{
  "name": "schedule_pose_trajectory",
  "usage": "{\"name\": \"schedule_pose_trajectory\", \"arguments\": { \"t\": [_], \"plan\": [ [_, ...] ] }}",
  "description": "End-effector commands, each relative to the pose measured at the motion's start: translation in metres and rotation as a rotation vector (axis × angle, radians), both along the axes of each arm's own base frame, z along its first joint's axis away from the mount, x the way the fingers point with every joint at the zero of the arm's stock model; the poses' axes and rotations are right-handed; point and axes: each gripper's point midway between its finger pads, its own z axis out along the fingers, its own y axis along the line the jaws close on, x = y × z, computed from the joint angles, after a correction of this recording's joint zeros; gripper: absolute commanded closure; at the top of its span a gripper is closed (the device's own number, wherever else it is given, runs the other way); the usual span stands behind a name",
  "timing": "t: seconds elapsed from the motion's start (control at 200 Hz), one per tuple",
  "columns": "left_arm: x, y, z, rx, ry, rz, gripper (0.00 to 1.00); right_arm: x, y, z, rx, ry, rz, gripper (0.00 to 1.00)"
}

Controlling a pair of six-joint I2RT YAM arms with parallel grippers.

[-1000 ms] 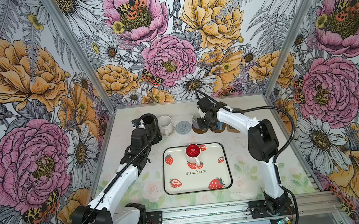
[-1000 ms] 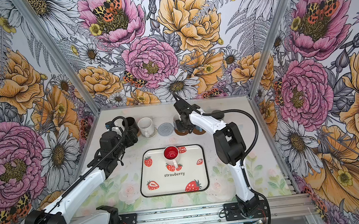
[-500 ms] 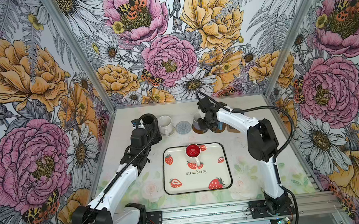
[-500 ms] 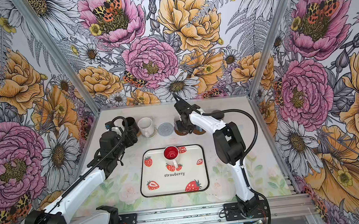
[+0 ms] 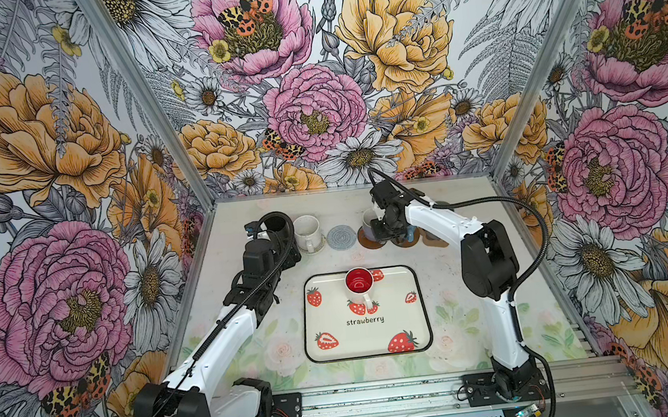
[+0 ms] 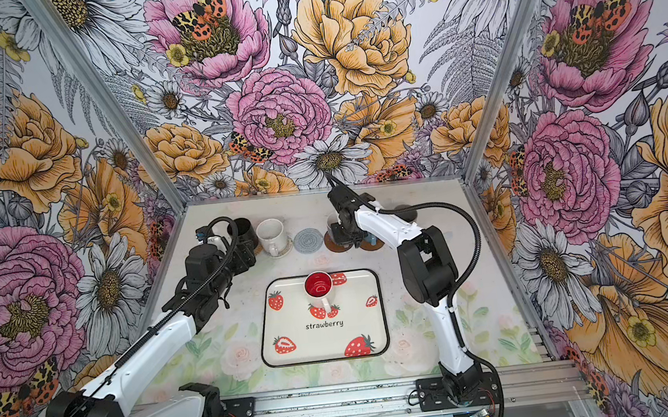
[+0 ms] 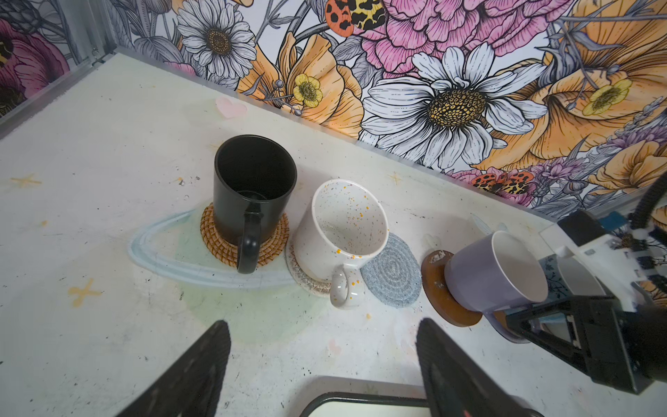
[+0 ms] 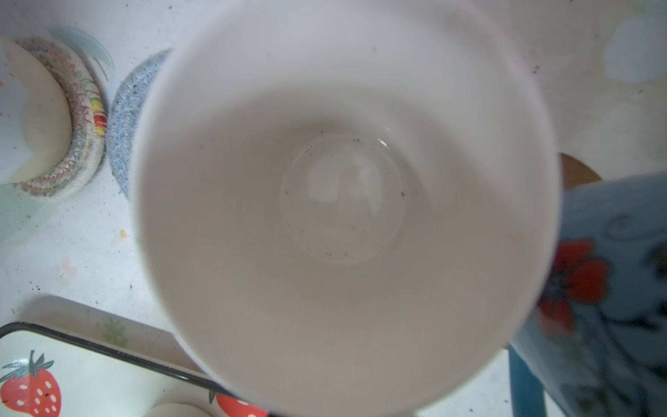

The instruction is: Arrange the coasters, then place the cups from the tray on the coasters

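Only red-lined mug (image 5: 359,285) on tray (image 5: 401,316), right tool (image 5: 381,230) gripping lilac mug (image 7: 480,285), left tool (image 7: 322,325) wide

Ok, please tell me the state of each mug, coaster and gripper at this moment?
black mug: upright on the rattan coaster.
speckled white mug: upright on the cream woven coaster.
grey-blue coaster: bare.
lilac mug: at the brown coaster, held by its handle.
light blue mug: upright beside it.
red-inside mug: upright on the tray.
left gripper: open, empty.
right gripper: shut on the lilac mug.
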Motion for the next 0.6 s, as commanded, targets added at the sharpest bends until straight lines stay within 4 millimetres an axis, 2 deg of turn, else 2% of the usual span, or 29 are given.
{"name": "schedule_pose_trajectory", "arguments": {
  "t": [0.0, 0.595],
  "plan": [
    [0.0022, 0.0045, 0.0202, 0.012, -0.047, 0.008, 0.18, 0.0206, 0.0080, 0.0187, 0.041, -0.078, -0.001, 1.00],
    [0.0022, 0.0042, 0.0204, 0.011, -0.047, 0.006, 0.18, 0.0184, 0.0115, 0.0168, 0.052, -0.067, 0.004, 1.00]
  ]
}}
